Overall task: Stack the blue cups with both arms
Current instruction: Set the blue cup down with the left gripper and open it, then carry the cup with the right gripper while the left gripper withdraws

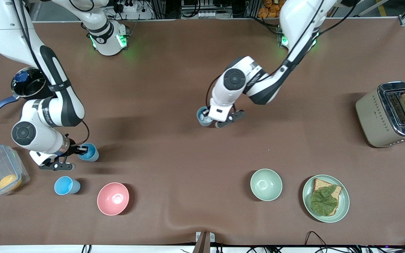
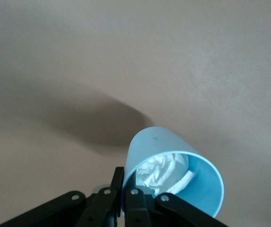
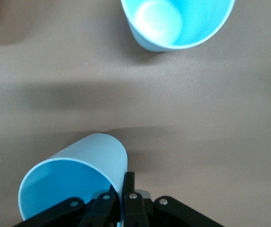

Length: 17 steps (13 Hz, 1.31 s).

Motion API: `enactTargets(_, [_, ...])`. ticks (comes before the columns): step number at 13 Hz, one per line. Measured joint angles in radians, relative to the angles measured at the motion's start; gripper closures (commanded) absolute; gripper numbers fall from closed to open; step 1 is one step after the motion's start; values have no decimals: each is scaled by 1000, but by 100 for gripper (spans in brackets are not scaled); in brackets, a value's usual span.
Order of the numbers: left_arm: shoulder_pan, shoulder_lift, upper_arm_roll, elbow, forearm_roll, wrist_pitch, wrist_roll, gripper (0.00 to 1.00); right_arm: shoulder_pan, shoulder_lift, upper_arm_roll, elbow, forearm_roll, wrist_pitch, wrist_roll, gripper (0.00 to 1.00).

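Note:
My left gripper (image 1: 207, 118) is over the middle of the table, shut on the rim of a paler grey-blue cup (image 1: 202, 115). In the left wrist view the gripper (image 2: 124, 183) pinches the wall of that cup (image 2: 166, 146), which holds crumpled white paper (image 2: 166, 172). My right gripper (image 1: 81, 150) is at the right arm's end of the table, shut on the rim of a blue cup (image 1: 90, 152). It shows empty and tilted in the right wrist view (image 3: 79, 175), held by the gripper (image 3: 125, 187). Another blue cup (image 1: 66, 185) stands upright on the table nearer the front camera, also in the right wrist view (image 3: 178, 23).
A pink bowl (image 1: 113, 198) sits beside the standing cup. A pale-green bowl (image 1: 266, 184) and a plate with bread and lettuce (image 1: 325, 198) lie toward the left arm's end. A toaster (image 1: 392, 114), a clear box (image 1: 0, 174) and a pot (image 1: 28, 83) stand at the table's ends.

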Motion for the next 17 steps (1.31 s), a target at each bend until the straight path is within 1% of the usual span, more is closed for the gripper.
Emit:
enactTargets(1, [-29,27,14,12,33,24,-44,85,-1,-6,-1,4,1,-8,5,100])
enactTargets(2, [-54,47,29,19,58,37,-77,44,0,-9,0,10,2,-20,25,100])
enactTargets(3, [-68,61,38,25,69,41,-95,0,2,-12,1,18,3,-32,55,100])
enactTargets(5, [-72,67,44,36,70,45,-102,0,15,-27,6,36,3,-57,124,100])
enactTargets(7, [-55,40,49,71,71,37,-109,0,26,-82,12,64,11,-130,163,100])
enactTargets(8, [-42,6,49,88,71,3,-109,0,27,-127,23,77,43,-185,168,100])
enactTargets(9, [-31,-41,50,104,72,-48,-109,0,29,-175,47,88,102,-240,179,100])
enactTargets(10, [-20,-96,50,116,73,-105,-109,0,33,-220,81,96,146,-293,208,100])
enactTargets(12, [19,-217,54,125,86,-197,-87,0,60,-277,167,104,175,-355,346,100])
enactTargets(13, [57,-275,56,125,96,-249,-13,0,76,-285,225,106,176,-359,457,100])
enactTargets(15, [158,-357,61,123,99,-348,216,0,98,-280,341,106,175,-349,672,100])
enactTargets(17, [283,-405,61,122,98,-399,467,0,119,-270,423,100,175,-337,839,100])
